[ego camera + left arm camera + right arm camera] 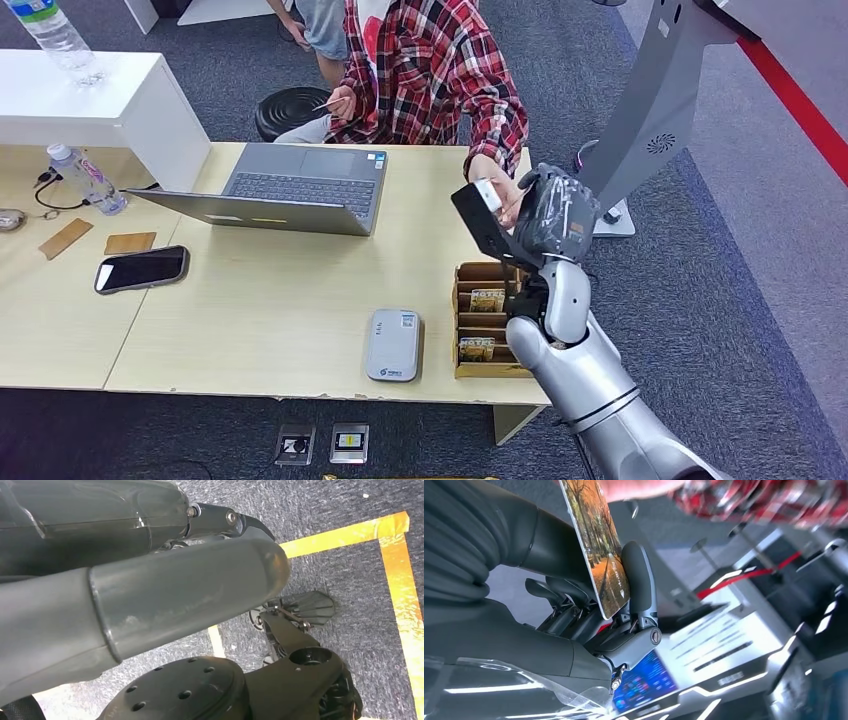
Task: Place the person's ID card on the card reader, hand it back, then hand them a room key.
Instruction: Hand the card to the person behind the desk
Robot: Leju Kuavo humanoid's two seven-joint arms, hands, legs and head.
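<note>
My right hand [553, 215] is raised above the right end of the desk [300, 300], short of its far edge, with the thumb and fingers [636, 575] pinched on a room key [599, 545], a card printed with an autumn tree scene. The person's hand [497, 190] meets mine at the card and appears to touch its upper end, though I can't tell how firmly they hold it. The person in the red plaid shirt [430, 60] sits behind the far edge and holds another card [328, 104] in their other hand; I take it for the ID card, though it is too small to be sure. The card reader [393, 344] lies near the front edge, just left of the wooden key box [487, 320] at the front right corner. A laptop [290, 190] stands open toward the far edge. My left hand [150, 595] hangs low over the floor; I cannot tell how its fingers lie.
</note>
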